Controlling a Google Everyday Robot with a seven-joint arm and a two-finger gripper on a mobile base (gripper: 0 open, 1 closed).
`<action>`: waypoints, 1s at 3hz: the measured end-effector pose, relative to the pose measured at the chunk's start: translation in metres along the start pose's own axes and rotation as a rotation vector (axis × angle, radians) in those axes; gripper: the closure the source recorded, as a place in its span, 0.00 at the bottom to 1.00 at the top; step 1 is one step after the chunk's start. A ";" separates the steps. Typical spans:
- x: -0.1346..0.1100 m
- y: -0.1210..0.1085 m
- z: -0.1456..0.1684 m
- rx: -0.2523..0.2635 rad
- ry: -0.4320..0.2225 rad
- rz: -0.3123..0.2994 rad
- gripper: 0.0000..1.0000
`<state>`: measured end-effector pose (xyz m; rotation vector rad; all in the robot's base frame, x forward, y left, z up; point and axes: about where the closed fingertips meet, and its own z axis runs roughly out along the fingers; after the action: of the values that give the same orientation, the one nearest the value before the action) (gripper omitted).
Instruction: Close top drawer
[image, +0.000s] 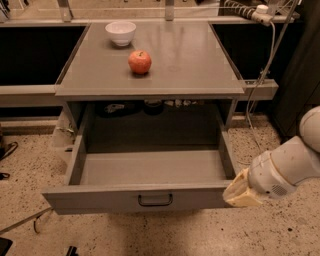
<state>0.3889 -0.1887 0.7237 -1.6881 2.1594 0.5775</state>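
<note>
Saw a grey desk (200, 65). Found the top drawer (150, 172) pulled far out beneath. Spotted the hand (240, 192) against its front right corner; could not tell how far open. Noted a white bowl (120, 33) and a red apple (140, 62) on the desk.

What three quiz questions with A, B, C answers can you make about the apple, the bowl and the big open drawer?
1. Where is the round red apple?
A. on the flat grey tabletop
B. on the speckled floor
C. on a chair

2. How many small white bowls are there?
A. one
B. two
C. three

3. How is the wide grey metal top drawer?
A. pushed shut
B. pulled out open
C. lying upside down

Answers:
1 A: the apple sits on the tabletop, nearer the camera than the bowl.
2 A: only one bowl shows.
3 B: the drawer's tray sticks out, with the robot's gripper at its front corner on the picture's right.
</note>
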 end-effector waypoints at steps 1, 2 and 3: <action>-0.005 0.007 0.046 -0.097 -0.099 -0.105 1.00; -0.005 0.007 0.046 -0.097 -0.098 -0.104 1.00; -0.012 0.004 0.057 -0.097 -0.085 -0.118 1.00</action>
<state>0.3887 -0.1483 0.6811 -1.7927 1.9873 0.7174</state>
